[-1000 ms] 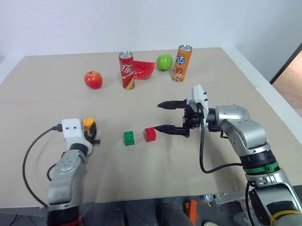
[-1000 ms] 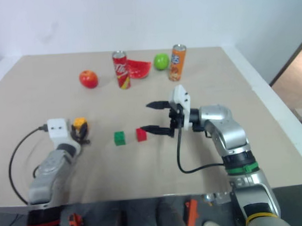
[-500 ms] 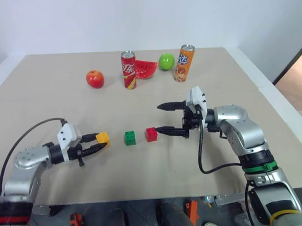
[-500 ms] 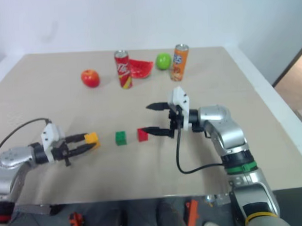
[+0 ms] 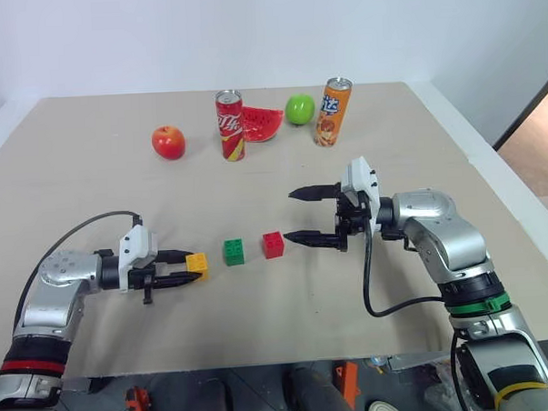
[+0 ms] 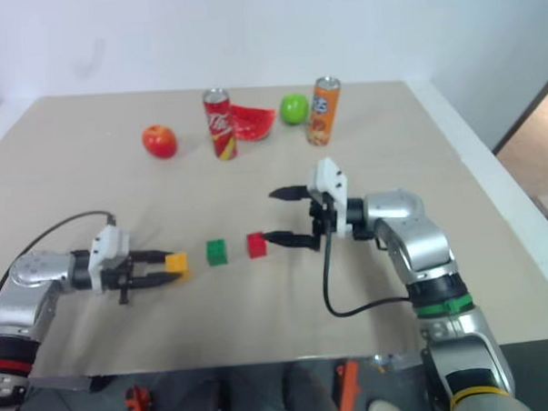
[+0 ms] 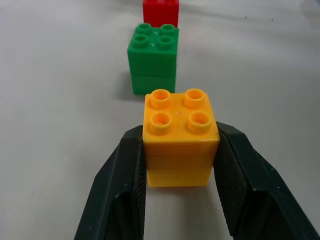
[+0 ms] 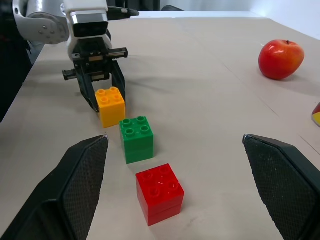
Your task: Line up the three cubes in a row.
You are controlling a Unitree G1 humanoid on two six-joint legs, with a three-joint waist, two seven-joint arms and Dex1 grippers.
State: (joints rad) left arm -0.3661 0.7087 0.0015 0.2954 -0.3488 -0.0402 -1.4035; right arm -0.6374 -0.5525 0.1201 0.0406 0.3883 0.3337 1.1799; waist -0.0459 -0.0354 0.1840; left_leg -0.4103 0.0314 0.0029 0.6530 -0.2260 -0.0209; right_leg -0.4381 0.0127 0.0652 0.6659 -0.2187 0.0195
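table [image 5: 91, 186] | cubes: yellow cube [image 5: 197, 262], green cube [image 5: 234, 252], red cube [image 5: 274, 244]

Left gripper [image 5: 193, 268] clamped — right gripper [image 5: 297, 216] spread wide

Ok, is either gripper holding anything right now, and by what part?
The left gripper grips the yellow cube by its two opposite side faces. The right gripper is open and holds nothing.
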